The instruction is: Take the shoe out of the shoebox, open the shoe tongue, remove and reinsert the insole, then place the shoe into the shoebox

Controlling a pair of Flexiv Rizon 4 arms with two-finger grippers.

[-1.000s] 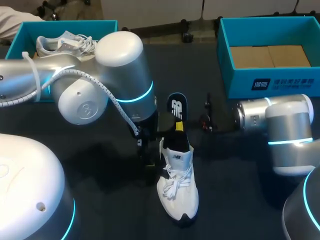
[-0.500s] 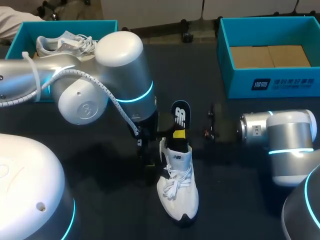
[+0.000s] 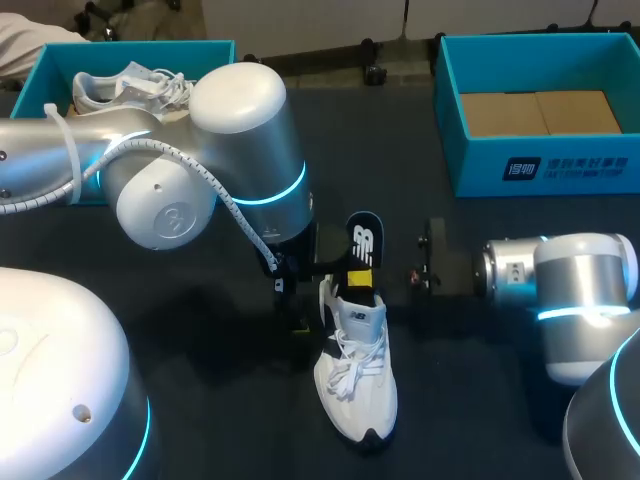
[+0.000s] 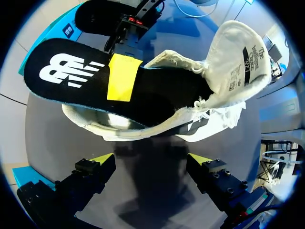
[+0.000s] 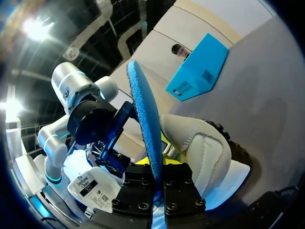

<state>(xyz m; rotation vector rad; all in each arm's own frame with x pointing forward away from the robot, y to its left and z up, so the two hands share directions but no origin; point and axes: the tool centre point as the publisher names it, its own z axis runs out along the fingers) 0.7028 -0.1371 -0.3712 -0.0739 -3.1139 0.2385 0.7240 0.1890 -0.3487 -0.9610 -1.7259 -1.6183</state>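
Two arms: the left arm (image 3: 200, 150) comes in from the left and ends just beside the shoe; the right arm (image 3: 570, 290) lies low on the right, pointing towards the shoe's heel end.
Shoe: the white shoe (image 3: 355, 385) (image 4: 124, 131) (image 5: 205, 152) sits upright on the dark table (image 3: 230, 400) between the two arms, outside both boxes, toe towards the near edge and heel towards the far side.
Tongue: the tongue (image 4: 233, 57) stands upright just in front of the insole, which fills the opening.
Insole: the black insole (image 3: 361, 238) (image 4: 71, 71) (image 5: 143, 109) sticks out of the opening at the heel, tilted up and back, while its front part lies inside the shoe.
Right gripper: the right gripper (image 3: 357, 272) (image 5: 156, 167) is clamped on the insole, one finger on each face; a yellow fingertip (image 4: 123, 76) presses flat on the black upper side just above the shoe's collar.
Left gripper: the left gripper (image 3: 298, 325) (image 4: 151, 160) hangs at the shoe's side with its fingers spread wide, only bare table between them, the shoe ahead of the tips and not gripped.
Left shoebox: the teal left shoebox (image 3: 50, 75) at the far left corner holds a second white shoe (image 3: 130, 88).
Right shoebox: the teal right shoebox (image 3: 540, 170) at the far right stands open, well apart from the shoe, showing a brown cardboard floor.
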